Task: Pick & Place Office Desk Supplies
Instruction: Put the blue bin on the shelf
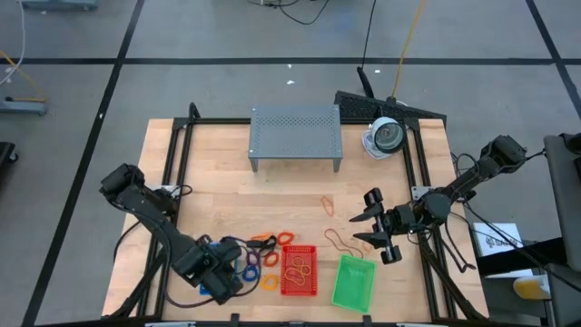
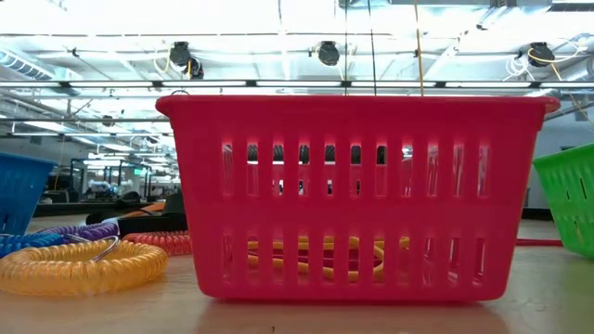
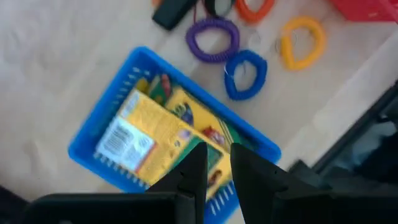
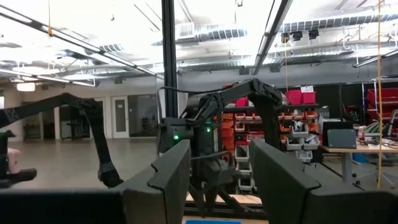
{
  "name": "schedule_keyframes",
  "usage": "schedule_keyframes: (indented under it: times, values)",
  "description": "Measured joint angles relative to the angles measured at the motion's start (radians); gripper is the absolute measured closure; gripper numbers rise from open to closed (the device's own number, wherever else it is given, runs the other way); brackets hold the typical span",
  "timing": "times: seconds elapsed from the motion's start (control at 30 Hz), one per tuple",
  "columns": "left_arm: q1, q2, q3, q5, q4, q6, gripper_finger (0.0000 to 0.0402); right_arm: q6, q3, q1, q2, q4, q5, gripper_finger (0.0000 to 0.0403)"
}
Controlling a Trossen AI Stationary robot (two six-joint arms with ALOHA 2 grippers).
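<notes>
Yellow with green edging, the crayon box (image 3: 163, 135) lies flat in the blue tray (image 3: 99, 124) at the table's near left, its white barcode label facing up. The left gripper (image 3: 216, 163) hovers just above the box, fingers parted by a narrow gap and holding nothing. Purple (image 3: 213, 40), blue (image 3: 246, 73) and yellow (image 3: 302, 41) coil rings lie beside the tray. The red tray (image 1: 299, 270) holds loops; the green tray (image 1: 353, 282) sits to its right. The right gripper (image 1: 379, 230) waits partly open and empty above the table's right side.
</notes>
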Motion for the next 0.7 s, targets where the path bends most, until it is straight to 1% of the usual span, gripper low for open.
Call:
schedule_keyframes:
  times: [0.1, 0.27, 0.4, 0.53, 0.7]
  values:
    - [0.000, 0.000, 0.000, 0.009, 0.052, -0.059, 0.0323, -0.013, 0.000, -0.002, 0.000, -0.009, 0.003, 0.0248]
    - [0.000, 0.000, 0.000, -0.018, 0.149, -0.170, 0.0323, -0.041, 0.000, -0.002, 0.000, -0.017, 0.005, 0.0248]
    - [-0.003, 0.000, 0.000, -0.078, 0.222, -0.227, 0.0323, -0.092, 0.000, -0.002, 0.000, -0.038, 0.006, 0.0248]
    - [-0.007, 0.000, 0.000, -0.121, 0.251, -0.276, 0.0323, -0.133, 0.000, -0.002, 0.000, -0.058, 0.006, 0.0248]
    - [-0.013, 0.000, 0.000, -0.129, 0.252, -0.322, 0.0323, -0.151, 0.000, -0.002, 0.000, -0.063, 0.006, 0.0248]
